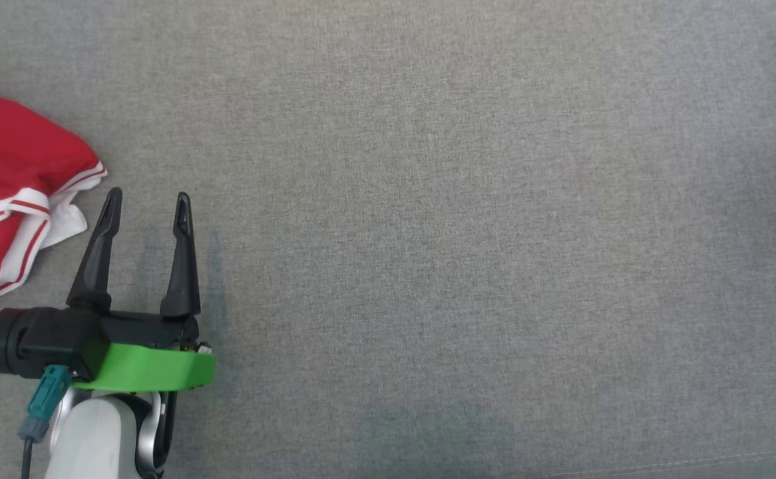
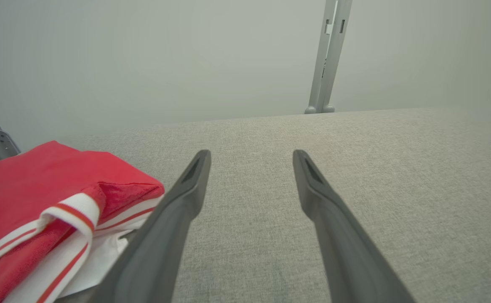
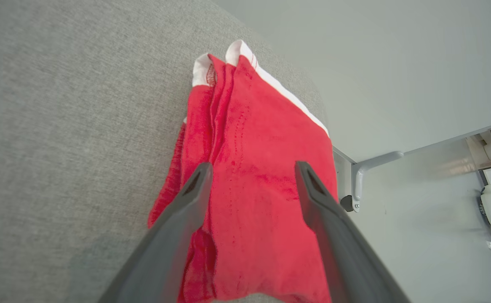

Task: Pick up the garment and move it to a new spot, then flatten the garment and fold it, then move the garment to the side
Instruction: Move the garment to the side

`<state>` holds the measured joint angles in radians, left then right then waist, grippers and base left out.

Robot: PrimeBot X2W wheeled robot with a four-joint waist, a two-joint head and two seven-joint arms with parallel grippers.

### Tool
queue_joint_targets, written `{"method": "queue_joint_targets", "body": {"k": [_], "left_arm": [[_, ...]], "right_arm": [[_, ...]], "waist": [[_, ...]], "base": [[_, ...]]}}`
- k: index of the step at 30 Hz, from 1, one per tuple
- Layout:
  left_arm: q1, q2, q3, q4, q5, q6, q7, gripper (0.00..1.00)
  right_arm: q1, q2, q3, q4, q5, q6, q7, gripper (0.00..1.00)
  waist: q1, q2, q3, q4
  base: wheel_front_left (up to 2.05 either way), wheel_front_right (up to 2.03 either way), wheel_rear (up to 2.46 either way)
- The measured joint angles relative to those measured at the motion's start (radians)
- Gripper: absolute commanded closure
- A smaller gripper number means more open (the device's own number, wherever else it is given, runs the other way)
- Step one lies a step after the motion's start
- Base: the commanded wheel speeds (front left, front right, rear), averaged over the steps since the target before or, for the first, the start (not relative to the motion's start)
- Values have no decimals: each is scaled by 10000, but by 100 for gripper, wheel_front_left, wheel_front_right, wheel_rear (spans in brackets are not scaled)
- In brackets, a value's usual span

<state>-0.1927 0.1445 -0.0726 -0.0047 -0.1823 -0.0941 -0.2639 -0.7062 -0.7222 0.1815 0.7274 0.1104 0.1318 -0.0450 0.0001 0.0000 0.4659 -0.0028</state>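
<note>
Red cloth, unfolded, at the left edge of the head view: the garment [image 1: 8,199] lies in a thick bundle on the grey fabric table [image 1: 428,233], its white, red-striped trim turned toward the middle of the frame. My left gripper [image 1: 148,195] sits at the lower left, just beside that trim, jaws spread wide and holding nothing. In the right wrist view my right gripper [image 3: 252,165] hangs over a second, folded red garment, its fingers equally wide apart with red cloth showing between them. It grips nothing, though I cannot tell whether the tips touch the fabric.

I judge the moving-aside step close to done. The hazards, as I read them:
- **Table edge:** the folded garment's far side lies near the table edge, by a metal bracket [image 3: 372,168] at the right of that view. A sideways brush from the right fingers could tip layers over the drop.
- **Fold:** a fingertip sunk in a crease could drag the top layer up on withdrawal and open the fold.
- **Loose hem:** in the left wrist view the left finger sits close to the loose white hem at lower left, and swinging that arm leftward could catch it.
</note>
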Motion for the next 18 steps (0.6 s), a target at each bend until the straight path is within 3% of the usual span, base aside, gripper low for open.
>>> {"method": "queue_joint_targets", "body": {"k": [6,13,18], "left_arm": [[328,-42,-119,201,35,-71,0,0],[942,-341,186,750,-199,272,-2,0],[1060,-441,546,1041,-640,577,71,0]], "right_arm": [[763,562,-389,-453,102,-2,-357,0],[2143,2357,-1695,-1822,679,-2,-734,0],[3314,3444,-1950,-3164,1243,-4,-913,0]], "waist": [[-1,0,-829,110],[-1,0,-1995,268],[-1,0,-2734,357]], "base": [[0,0,0],[0,0,0],[0,0,0]]}}
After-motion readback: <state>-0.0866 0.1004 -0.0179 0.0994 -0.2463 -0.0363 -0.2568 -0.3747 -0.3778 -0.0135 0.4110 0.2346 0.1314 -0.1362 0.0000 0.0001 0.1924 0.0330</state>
